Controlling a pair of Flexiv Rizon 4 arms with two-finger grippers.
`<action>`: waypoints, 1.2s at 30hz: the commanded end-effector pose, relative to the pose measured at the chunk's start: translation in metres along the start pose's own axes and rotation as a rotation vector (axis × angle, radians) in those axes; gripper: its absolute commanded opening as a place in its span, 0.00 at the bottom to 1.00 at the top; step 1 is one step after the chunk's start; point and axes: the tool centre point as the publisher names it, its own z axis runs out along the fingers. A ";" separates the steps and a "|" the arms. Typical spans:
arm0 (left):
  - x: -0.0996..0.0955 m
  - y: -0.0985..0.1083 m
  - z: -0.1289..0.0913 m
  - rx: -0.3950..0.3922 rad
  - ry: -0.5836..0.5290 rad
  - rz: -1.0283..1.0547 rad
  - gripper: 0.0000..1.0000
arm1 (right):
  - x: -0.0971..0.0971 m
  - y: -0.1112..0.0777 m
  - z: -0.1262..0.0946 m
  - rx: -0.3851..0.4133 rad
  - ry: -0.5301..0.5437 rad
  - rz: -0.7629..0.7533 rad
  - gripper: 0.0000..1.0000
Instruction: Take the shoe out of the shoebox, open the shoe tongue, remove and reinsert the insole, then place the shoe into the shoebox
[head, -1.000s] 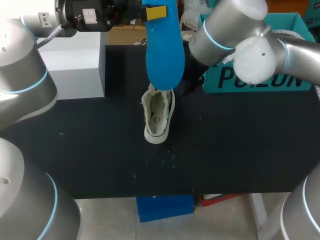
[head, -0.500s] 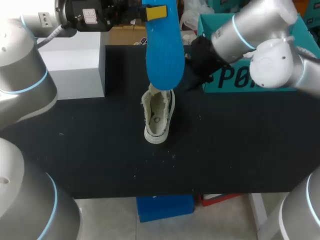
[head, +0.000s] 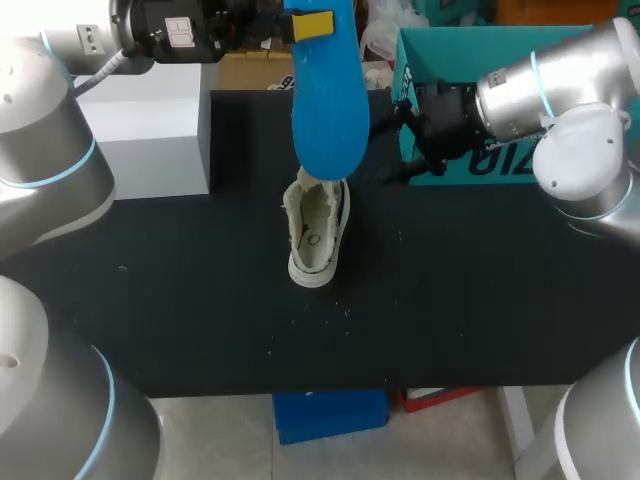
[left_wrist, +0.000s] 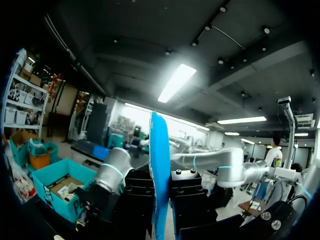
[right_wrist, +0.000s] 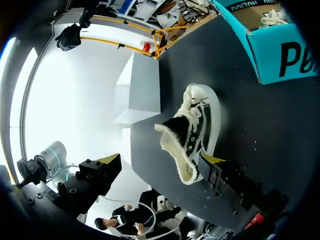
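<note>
L gripper (head: 313, 22), top centre of the head view, is clamped on the insole (head: 330, 100). One yellow tip is pressed on the facing side. The insole is bright blue, long, w/ a rounded low end and a finely textured face. It hangs upright, and its lower end overlaps the shoe (head: 318, 225) in the frame; can't tell if they touch.

The shoe is a cream low sneaker w/ dark side panels, a white sole and a wide-open mouth. It lies mid-frame on the black table (head: 200, 300), lengthwise up-down. A teal shoebox (head: 520, 60) sits open at upper right, and a white box (head: 150, 130) at upper left.

The L wrist view shows the insole (left_wrist: 160, 180) edge-on, a thin blue strip rising from btwn its own fingers. The shoebox (left_wrist: 50, 185) is off to one side w/ the R arm by it. No shoe in that view.

The R wrist view gives the shoe's (right_wrist: 192, 132) side: black canvas w/ eyelets, loose white laces, fuzzy cream lining round the opening. It also looks into the shoebox (right_wrist: 270, 30), where there is brown paper and something white. No insole in that view.

R gripper (head: 400, 142) is at upper right of the head view, just in front of the shoebox and well apart from the shoe; its fingers are hard to read there. In the R wrist view the R gripper (right_wrist: 161, 160) has its two yellow-tipped fingers spread wide and holds nothing. The shoe is ahead of them, untouched.
</note>
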 end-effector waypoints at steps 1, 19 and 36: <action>0.000 0.001 0.002 0.003 -0.004 0.002 0.00 | 0.000 0.000 -0.003 0.002 0.135 0.008 1.00; 0.000 0.001 0.002 0.003 -0.004 0.002 0.00 | 0.021 -0.001 -0.016 0.031 0.323 0.048 1.00; 0.020 0.043 0.017 -0.221 -0.214 0.517 0.00 | 0.023 -0.002 -0.017 0.024 0.363 0.048 1.00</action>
